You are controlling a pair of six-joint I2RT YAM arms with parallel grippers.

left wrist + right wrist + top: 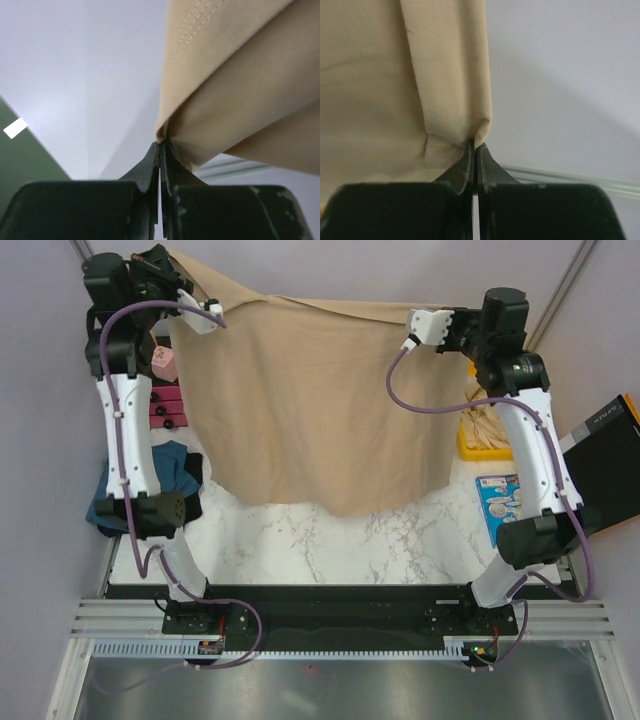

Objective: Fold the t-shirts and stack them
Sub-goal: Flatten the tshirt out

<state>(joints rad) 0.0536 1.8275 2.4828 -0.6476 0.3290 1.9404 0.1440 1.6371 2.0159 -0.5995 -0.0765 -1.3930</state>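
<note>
At the left edge of the top view, a crumpled heap of teal-blue and dark navy cloth (pixel 170 480) lies on the marble worktop (pixel 330 540), partly hidden behind the left arm. Just above it sit some pink and maroon blocks (pixel 166 390). In the upper left of the frame the left tool (pixel 212 312) is raised high and clamped on one top corner of a tan t-shirt (pixel 310 400). In the left wrist view its two dark fingers (pixel 150 165) are pressed together on a gathered point of tan fabric, and a double line of stitching runs up the cloth above. The tan t-shirt hangs spread as a wide sheet across the middle of the frame, its top edge sagging slightly between the two arms and its lower hem hanging over the far part of the worktop. In the upper right the right tool (pixel 415 328) pinches the opposite top corner. In the right wrist view its fingers (pixel 465 167) are likewise closed tight on a fold beside a stitched hem. Below the right tool, partly behind the right arm, a yellow bin (pixel 466 448) holds bunched beige cloth (pixel 490 420). Nearer the lower right lie a blue-and-white printed card (pixel 497 502) and, at the frame's right edge, a black panel (pixel 600 465).
</note>
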